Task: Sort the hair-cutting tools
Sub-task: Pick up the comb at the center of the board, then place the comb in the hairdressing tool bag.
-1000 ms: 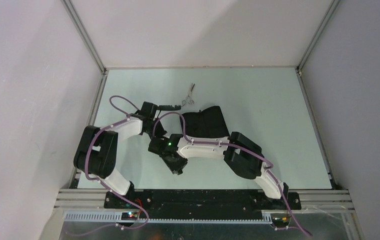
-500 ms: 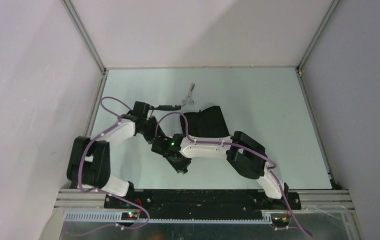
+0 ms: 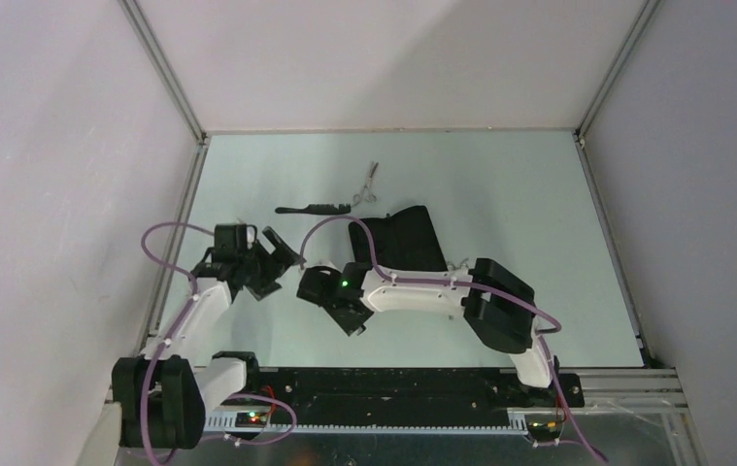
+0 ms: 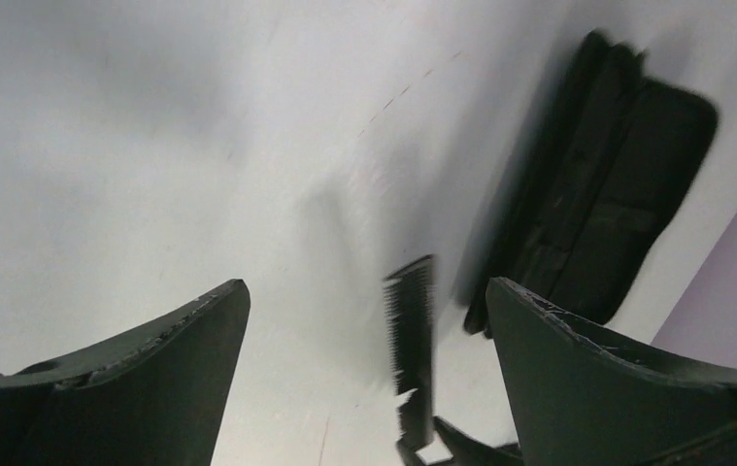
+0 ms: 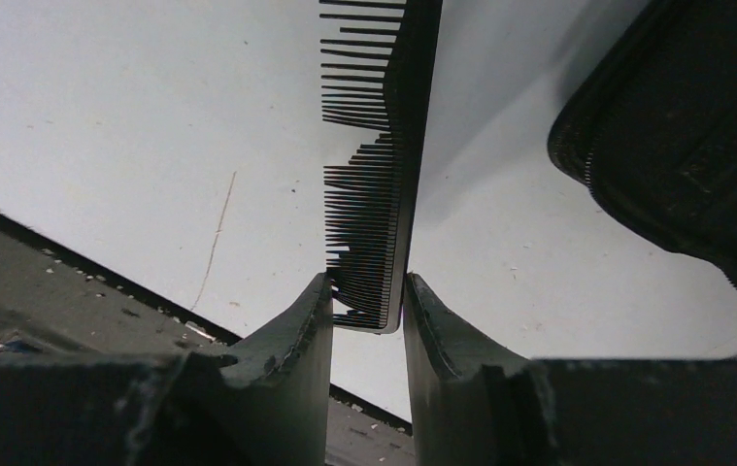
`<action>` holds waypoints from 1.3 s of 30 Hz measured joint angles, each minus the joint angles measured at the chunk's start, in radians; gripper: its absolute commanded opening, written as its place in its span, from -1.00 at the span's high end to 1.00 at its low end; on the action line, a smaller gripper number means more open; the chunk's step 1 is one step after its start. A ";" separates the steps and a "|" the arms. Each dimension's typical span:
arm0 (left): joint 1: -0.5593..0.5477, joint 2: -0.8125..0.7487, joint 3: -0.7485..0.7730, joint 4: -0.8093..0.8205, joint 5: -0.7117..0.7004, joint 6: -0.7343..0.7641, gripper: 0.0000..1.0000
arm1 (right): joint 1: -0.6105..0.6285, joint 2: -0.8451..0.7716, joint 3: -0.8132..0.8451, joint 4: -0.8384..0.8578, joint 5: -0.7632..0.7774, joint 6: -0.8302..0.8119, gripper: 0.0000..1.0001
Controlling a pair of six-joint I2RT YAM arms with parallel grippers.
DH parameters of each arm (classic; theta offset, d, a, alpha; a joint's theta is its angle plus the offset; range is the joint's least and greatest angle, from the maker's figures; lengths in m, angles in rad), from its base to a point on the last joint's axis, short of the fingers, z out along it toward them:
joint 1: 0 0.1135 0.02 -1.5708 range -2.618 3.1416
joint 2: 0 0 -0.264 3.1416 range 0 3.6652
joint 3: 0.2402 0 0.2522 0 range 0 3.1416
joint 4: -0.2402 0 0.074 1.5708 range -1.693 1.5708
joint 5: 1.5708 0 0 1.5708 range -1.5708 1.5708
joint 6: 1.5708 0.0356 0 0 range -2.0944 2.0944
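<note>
While the right hand point(image 5: 366, 291) is clamped on one end of a black comb point(image 5: 388, 184), the left hand point(image 4: 366, 291) stands wide open and empty. The second comb point(image 3: 314, 208) lies flat on the table point(image 3: 539, 194), far and slightly left of the right hand, long axis running left to right; the left hand is nearer to it. The scissors point(image 3: 368, 184) lie just beyond its right end, the black case point(image 3: 408, 238) just near-right. No brand, label or writing is legible.
</note>
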 measured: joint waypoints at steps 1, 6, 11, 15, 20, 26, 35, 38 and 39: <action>0.000 -0.005 -0.033 0.012 0.009 -0.007 -0.99 | 0.000 -0.013 -0.005 0.006 0.002 0.000 1.00; 0.000 -0.061 -0.163 0.041 0.060 -0.045 -0.99 | 0.000 -0.089 -0.042 0.045 0.024 0.001 1.00; 0.000 -0.157 -0.180 0.091 0.098 -0.080 -0.99 | -0.001 -0.126 -0.063 0.058 0.044 0.006 1.00; -0.004 -0.183 -0.179 0.150 0.114 -0.111 -0.99 | -0.015 -0.152 -0.089 0.058 0.061 0.012 1.00; -0.063 -0.132 -0.159 0.172 0.111 -0.142 -0.99 | -0.070 -0.209 -0.163 0.045 0.078 0.027 1.00; -0.193 -0.013 -0.073 0.210 0.073 -0.172 -0.95 | -0.167 -0.306 -0.279 0.015 0.105 0.036 1.00; -0.339 0.347 0.178 0.220 0.019 -0.162 -0.63 | -0.307 -0.458 -0.412 -0.011 0.113 0.035 1.00; -0.373 0.475 0.269 0.209 0.009 -0.153 -0.47 | -0.335 -0.495 -0.438 -0.016 0.108 0.034 1.00; -0.380 0.502 0.284 0.208 0.007 -0.151 -0.43 | -0.340 -0.502 -0.444 -0.016 0.105 0.032 1.00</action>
